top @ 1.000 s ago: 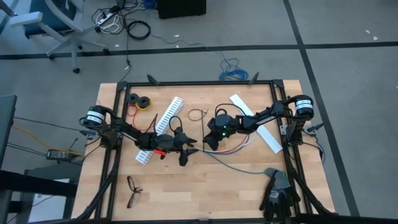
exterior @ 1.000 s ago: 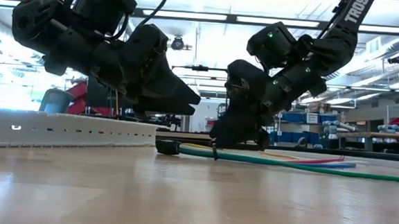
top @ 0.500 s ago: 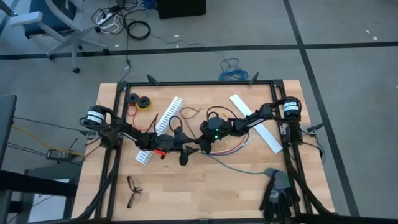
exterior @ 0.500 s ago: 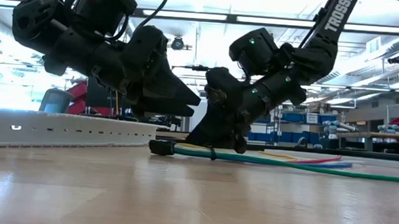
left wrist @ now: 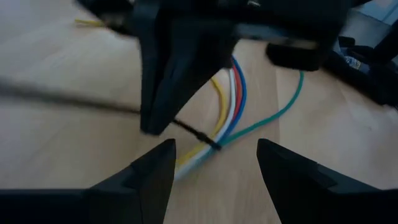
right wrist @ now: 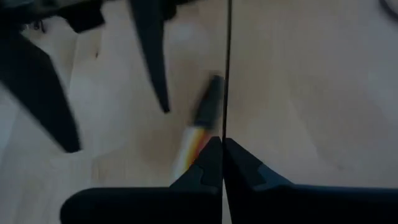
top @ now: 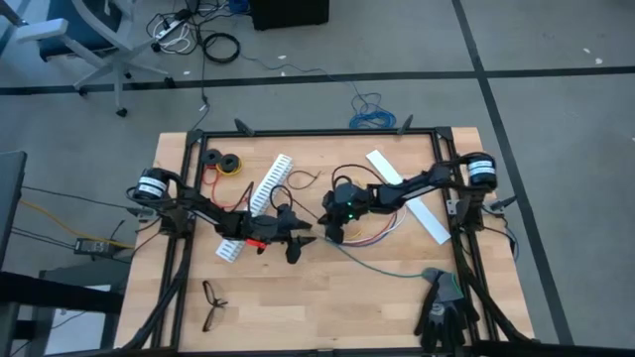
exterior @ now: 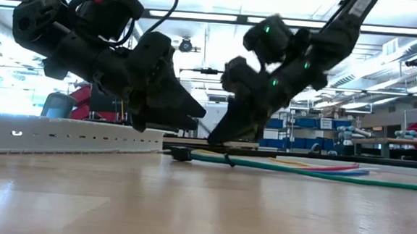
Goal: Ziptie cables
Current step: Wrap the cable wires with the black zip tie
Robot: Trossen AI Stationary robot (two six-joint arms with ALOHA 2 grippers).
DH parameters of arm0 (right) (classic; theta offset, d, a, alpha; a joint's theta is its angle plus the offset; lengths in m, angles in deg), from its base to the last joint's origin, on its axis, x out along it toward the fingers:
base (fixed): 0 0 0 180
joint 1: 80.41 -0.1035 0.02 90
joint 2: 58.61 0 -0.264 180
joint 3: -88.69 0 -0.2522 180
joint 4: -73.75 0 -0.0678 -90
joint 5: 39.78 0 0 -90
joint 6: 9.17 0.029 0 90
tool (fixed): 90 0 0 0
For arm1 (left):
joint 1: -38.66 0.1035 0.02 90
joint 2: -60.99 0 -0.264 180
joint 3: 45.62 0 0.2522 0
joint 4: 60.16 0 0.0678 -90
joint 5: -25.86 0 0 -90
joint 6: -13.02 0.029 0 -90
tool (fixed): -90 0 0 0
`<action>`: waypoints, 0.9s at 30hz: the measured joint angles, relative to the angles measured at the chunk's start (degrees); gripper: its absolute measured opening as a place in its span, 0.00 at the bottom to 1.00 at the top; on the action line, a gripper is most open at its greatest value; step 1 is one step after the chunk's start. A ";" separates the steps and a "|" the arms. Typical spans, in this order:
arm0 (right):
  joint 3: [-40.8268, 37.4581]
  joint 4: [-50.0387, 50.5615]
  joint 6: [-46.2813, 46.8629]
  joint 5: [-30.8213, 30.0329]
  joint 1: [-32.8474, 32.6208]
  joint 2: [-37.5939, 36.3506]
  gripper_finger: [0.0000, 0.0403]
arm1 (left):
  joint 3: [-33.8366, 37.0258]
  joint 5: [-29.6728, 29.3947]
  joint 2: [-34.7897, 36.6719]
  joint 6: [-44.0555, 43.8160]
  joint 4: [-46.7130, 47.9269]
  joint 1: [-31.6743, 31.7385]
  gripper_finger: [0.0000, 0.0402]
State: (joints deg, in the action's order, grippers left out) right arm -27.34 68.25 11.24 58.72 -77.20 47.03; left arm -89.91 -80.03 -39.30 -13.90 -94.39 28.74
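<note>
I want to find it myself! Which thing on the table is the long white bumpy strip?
Start at the wooden table and find the black rolls in its far left corner. Just right of them, the white slotted strip runs slantwise toward the left arm. Unlike the smooth flat white strip under the right arm, its edges are toothed like a comb.

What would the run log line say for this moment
left gripper: open, hovering over the bundle of thin coloured cables | right gripper: shut on the thin black plastic ziptie | ziptie looped around cables
</note>
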 joint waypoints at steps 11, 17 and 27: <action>0.02 4.13 -2.06 -3.19 -3.99 -3.97 0.00 | -0.04 -5.03 -7.88 1.06 -15.39 0.00 0.59; 0.02 4.88 -1.42 -3.24 -4.99 -3.97 0.00 | -0.08 -4.93 -18.28 0.77 -36.22 0.04 0.52; 0.02 5.79 -1.01 -2.90 -5.02 -3.97 0.00 | -0.10 -4.16 -21.07 -0.72 -39.93 1.51 0.32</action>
State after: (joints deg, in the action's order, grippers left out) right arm -27.31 74.04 10.23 55.82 -82.22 43.06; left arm -90.01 -84.19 -60.37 -14.62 -134.32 30.26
